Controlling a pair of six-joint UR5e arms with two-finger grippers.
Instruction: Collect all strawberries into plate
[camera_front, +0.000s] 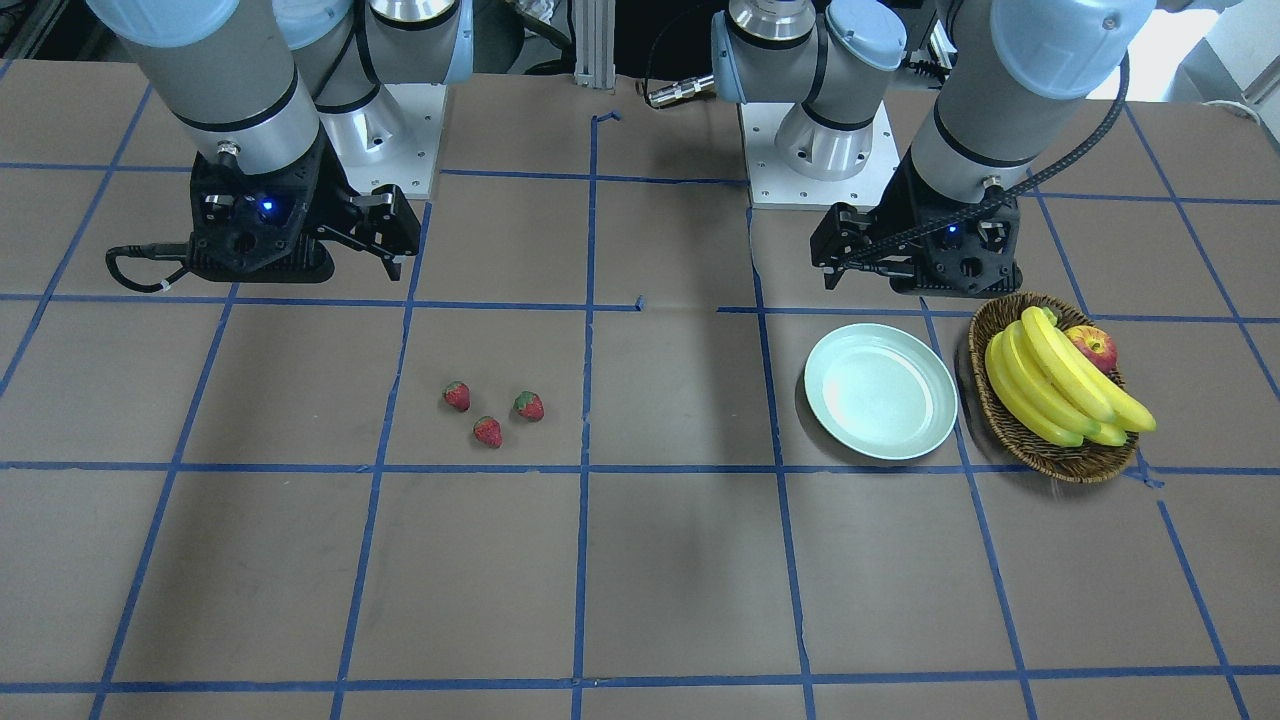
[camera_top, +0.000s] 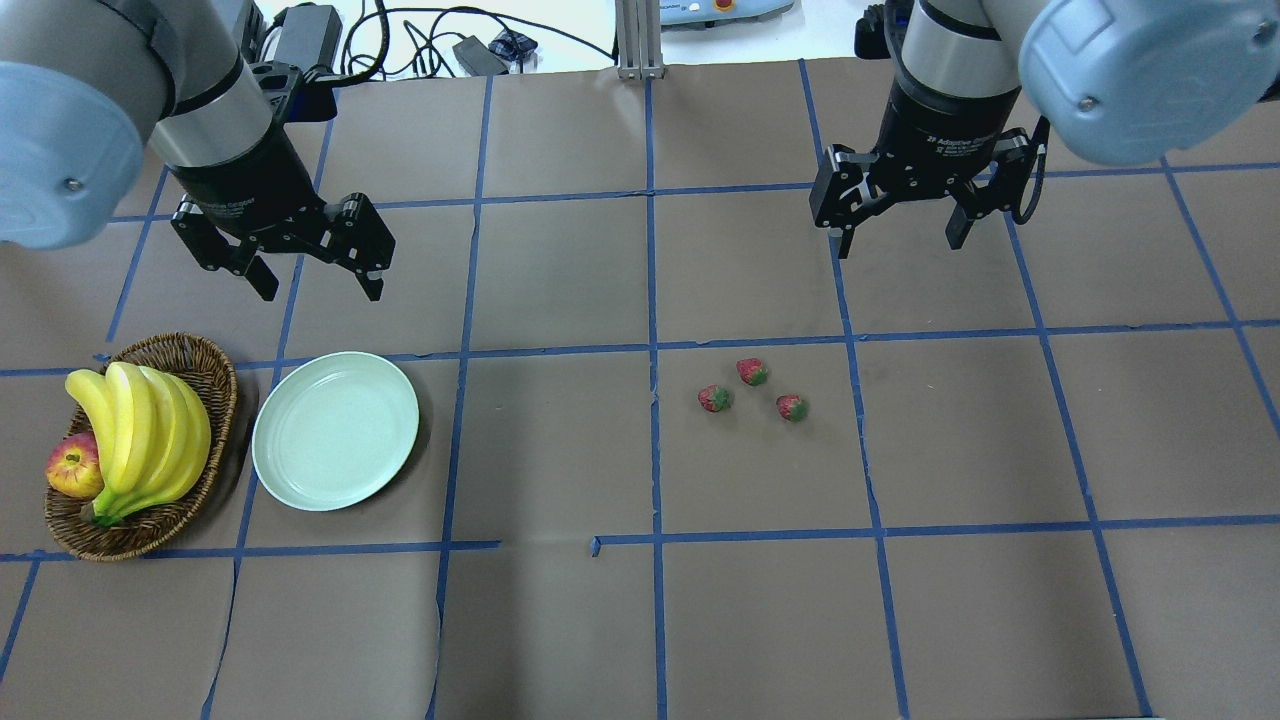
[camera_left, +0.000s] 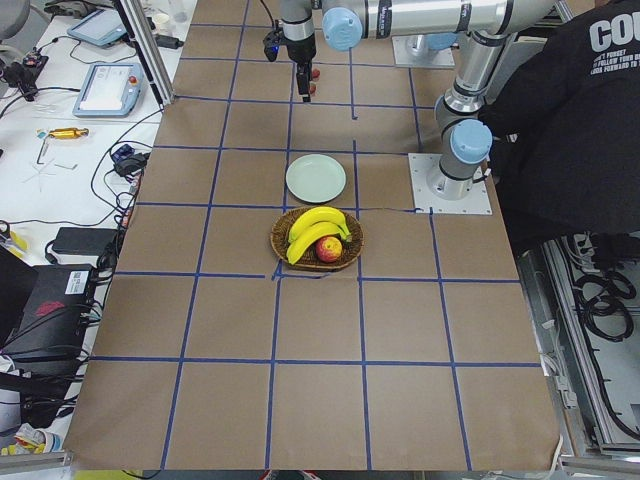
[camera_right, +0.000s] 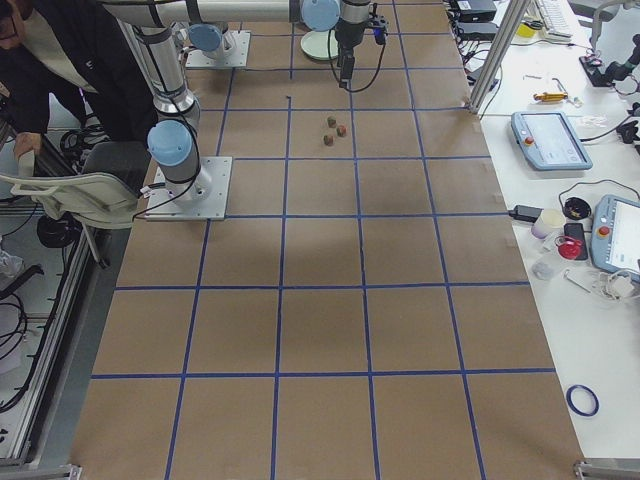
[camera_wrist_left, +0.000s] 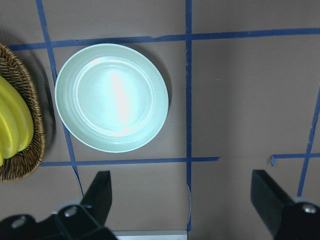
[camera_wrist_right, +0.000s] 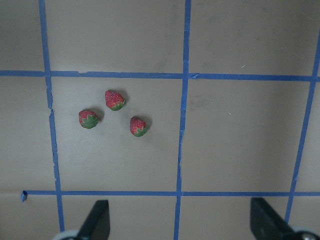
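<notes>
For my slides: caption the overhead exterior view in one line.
Left gripper and right gripper hover open; three strawberries lie far from the empty plate beside the basket.

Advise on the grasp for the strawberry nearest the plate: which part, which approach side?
Take that strawberry across its red body, coming straight down from above. It is small and lies low on the table, so a side approach would probably scrape the surface. The other two strawberries sit apart from it, leaving finger room. The open right gripper looks best placed.
</notes>
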